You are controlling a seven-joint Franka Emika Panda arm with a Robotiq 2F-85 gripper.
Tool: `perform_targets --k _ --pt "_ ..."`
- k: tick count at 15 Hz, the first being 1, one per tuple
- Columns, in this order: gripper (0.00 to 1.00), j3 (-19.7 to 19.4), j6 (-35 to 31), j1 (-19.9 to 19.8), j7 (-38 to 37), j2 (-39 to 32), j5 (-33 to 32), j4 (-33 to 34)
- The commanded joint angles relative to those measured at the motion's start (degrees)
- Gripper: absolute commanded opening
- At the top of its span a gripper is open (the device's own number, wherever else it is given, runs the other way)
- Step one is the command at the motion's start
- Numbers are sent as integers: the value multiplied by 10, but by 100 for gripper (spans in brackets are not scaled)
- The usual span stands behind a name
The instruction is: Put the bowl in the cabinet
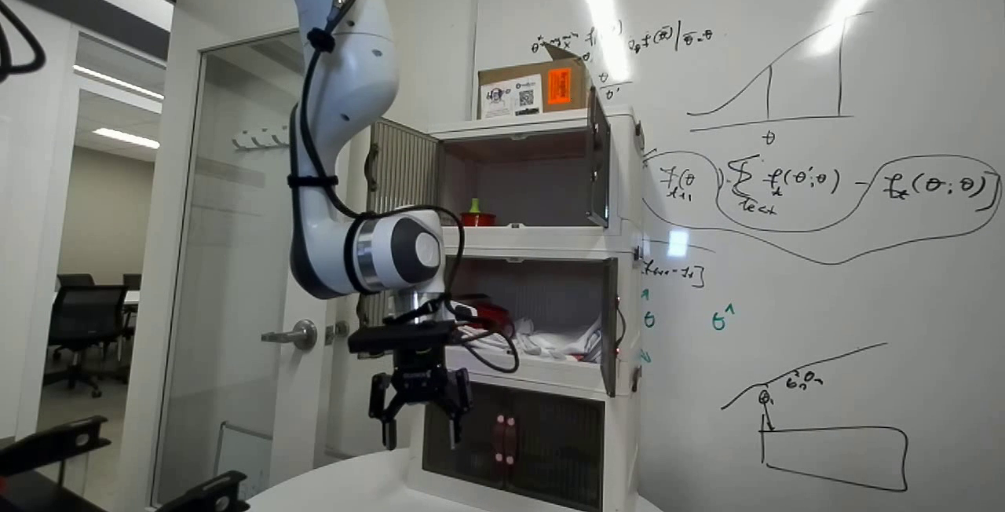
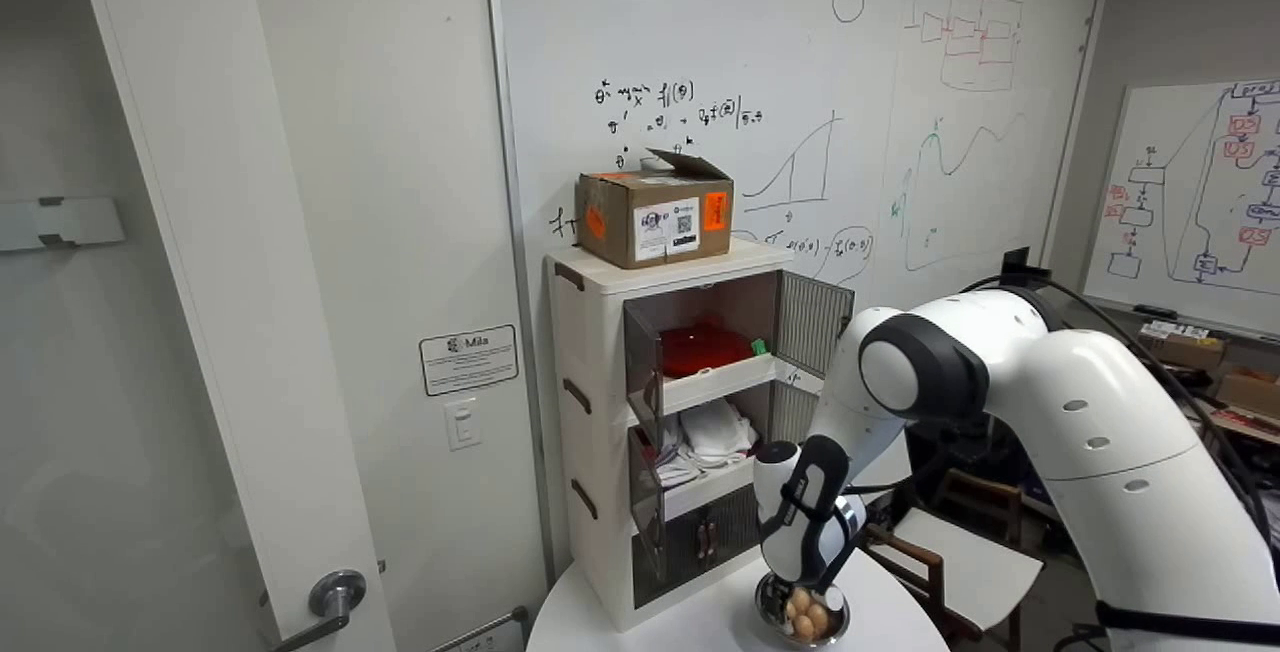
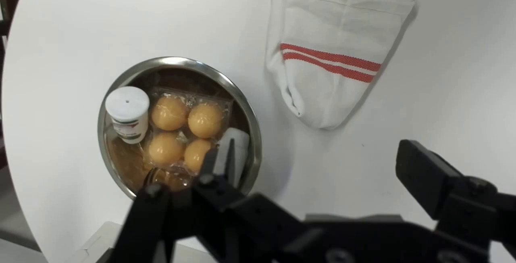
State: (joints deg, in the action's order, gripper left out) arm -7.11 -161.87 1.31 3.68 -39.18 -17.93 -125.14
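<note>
Hung above the white desk (image 3: 60, 21) with the gripper (image 1: 422, 435) spread wide, held nothing, had the metal bowl (image 3: 177, 62) of egg-like things (image 3: 205, 120) near the desk's curved edge, apart from a striped towel (image 3: 338, 33), outside the cabinet (image 2: 605, 452).

Both exterior views share the cabinet (image 1: 542, 243) and whiteboard (image 1: 793, 304), from farther back; in an exterior view I see the cabinet top (image 2: 605, 274) from above. Wrist view: close, looking down at tabletop (image 3: 326, 166).
</note>
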Motion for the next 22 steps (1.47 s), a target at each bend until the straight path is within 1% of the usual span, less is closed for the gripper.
perform_targets --k 1,3,8,14,17,18,19,21,22 --pt "100 -8 -31 -17 14 -61 9 40" --pt "100 -14 -47 -20 8 -95 12 64" --pt "100 -13 -75 -19 2 -176 32 132" --pt "100 -32 -70 0 -3 -272 40 220" --pt "100 -38 -65 9 -3 -306 39 264" --pt "96 -40 -63 12 -2 -315 39 278" --pt "74 -43 -62 15 -3 -323 38 289" --pt "69 -46 -61 22 -2 -336 36 308" --pt "64 -48 -60 25 -3 -341 37 315"
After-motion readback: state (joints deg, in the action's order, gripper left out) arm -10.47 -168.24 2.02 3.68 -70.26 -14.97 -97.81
